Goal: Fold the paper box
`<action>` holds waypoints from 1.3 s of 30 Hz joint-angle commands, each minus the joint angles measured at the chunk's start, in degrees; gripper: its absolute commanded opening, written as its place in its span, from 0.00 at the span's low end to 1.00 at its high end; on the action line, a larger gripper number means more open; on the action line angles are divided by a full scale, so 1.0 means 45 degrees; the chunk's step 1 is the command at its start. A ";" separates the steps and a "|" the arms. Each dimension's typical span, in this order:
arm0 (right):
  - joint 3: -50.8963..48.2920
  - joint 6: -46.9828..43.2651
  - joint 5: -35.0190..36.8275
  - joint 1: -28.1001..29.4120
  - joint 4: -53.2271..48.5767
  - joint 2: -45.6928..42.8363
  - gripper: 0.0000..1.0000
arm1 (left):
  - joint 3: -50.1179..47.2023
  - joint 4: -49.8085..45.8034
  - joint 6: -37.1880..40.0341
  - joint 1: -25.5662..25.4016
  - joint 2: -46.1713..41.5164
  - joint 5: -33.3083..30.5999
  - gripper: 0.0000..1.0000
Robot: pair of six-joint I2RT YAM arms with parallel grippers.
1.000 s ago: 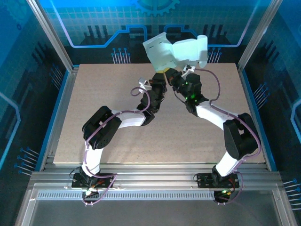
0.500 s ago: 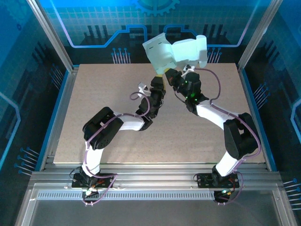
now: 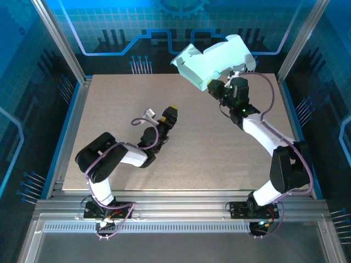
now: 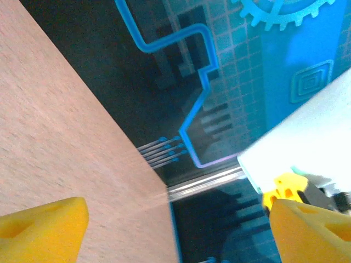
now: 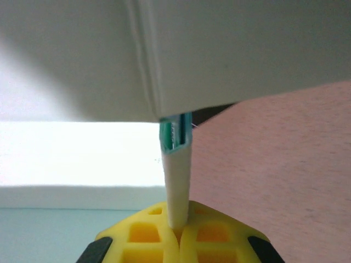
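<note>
The paper box (image 3: 215, 61), pale mint and partly folded, hangs in the air over the table's far edge. My right gripper (image 3: 220, 84) holds it from below. In the right wrist view the yellow jaws (image 5: 178, 226) are shut on a thin folded flap (image 5: 178, 181), and the box's wide panels (image 5: 230, 49) spread above. My left gripper (image 3: 172, 112) is well up in the air over the middle of the table, apart from the box. Its yellow fingertips (image 4: 44, 227) stand wide open with nothing between them. Beyond them the box's corner (image 4: 307, 137) shows at the right.
The tan tabletop (image 3: 120, 137) spreads under both arms. Aluminium frame posts (image 3: 60, 41) and blue patterned walls close in the back and sides. The left arm's elbow (image 3: 96, 159) rests low near the front left.
My left gripper has opened, let go of the box and drawn back down and to the near left. My right gripper has carried the box a little to the right.
</note>
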 commanded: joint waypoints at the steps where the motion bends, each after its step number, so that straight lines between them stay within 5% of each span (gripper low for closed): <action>1: 0.1054 -0.3982 -0.1060 -0.0379 -0.4600 -0.0391 0.00 | -0.1004 0.0538 0.2092 0.1125 -0.0651 0.0992 0.89; 5: 0.2075 -0.6865 -0.0864 -0.0663 -0.9009 -0.0161 0.00 | -0.2334 0.0427 0.3729 0.2178 -0.1477 0.1197 0.89; 8: 0.2584 -0.8125 0.0783 -0.0770 -1.1699 0.0190 0.00 | -0.2512 -0.0907 0.4813 0.2797 -0.2484 0.2131 0.89; 13: 0.3314 -0.9077 0.0517 -0.1043 -1.4335 0.1010 0.00 | -0.1422 -0.6260 0.7192 0.2842 -0.4469 0.2976 0.93; 18: 0.4470 -0.9113 0.1654 -0.0731 -1.6286 0.2469 0.00 | -0.0318 -1.0509 0.7845 0.2857 -0.5658 0.4160 0.99; 23: 0.5416 -0.9360 0.2634 0.0190 -1.7344 0.4003 0.00 | 0.1322 -1.4952 0.7306 0.2653 -0.6181 0.5910 0.99; 31: 0.6410 -0.8392 0.3032 0.0800 -1.7539 0.6107 0.00 | 0.2136 -1.8582 0.5285 0.1387 -0.6126 0.5550 0.99; 39: 0.6741 -0.8198 0.2771 0.1260 -1.7139 0.7081 0.00 | 0.1896 -1.7727 0.2963 0.0909 -0.4375 0.5983 0.98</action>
